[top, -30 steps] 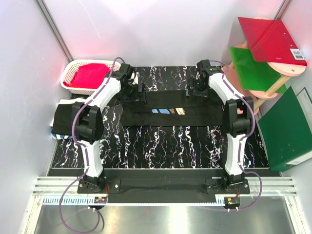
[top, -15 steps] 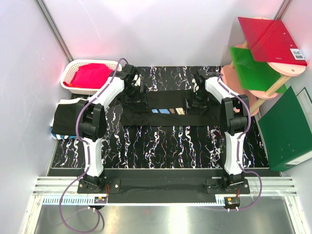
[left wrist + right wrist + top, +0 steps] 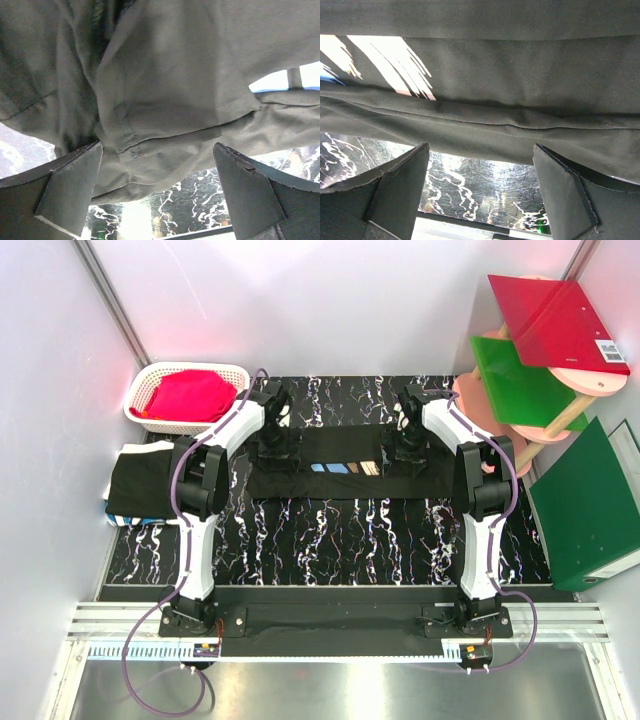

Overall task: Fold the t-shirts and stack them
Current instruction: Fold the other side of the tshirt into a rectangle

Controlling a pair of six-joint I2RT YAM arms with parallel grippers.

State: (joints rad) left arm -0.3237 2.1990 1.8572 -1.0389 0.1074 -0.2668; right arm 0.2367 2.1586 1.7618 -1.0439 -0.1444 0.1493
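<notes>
A black t-shirt (image 3: 345, 480) lies as a long flat strip across the middle of the table, its blue, orange and pale strokes (image 3: 345, 468) facing up. My left gripper (image 3: 279, 445) is over the strip's far left end and my right gripper (image 3: 405, 445) over its far right end. In the left wrist view the fingers (image 3: 70, 187) of the left gripper (image 3: 160, 195) stand wide apart with the shirt's rumpled hem (image 3: 165, 125) just ahead and nothing between them. The right gripper (image 3: 480, 192) is likewise open in front of a folded edge (image 3: 485, 130). Another folded black t-shirt (image 3: 140, 485) rests at the table's left edge.
A white basket (image 3: 150, 380) with red cloth (image 3: 190, 395) stands at the back left. Red and green folders (image 3: 550, 320) sit on a round stand at the back right, and a green binder (image 3: 590, 505) lies at the right. The table is black marble-patterned (image 3: 340, 540).
Both grippers have moved a little toward me, onto the shirt's far edge. The shirt itself has hardly shifted.
</notes>
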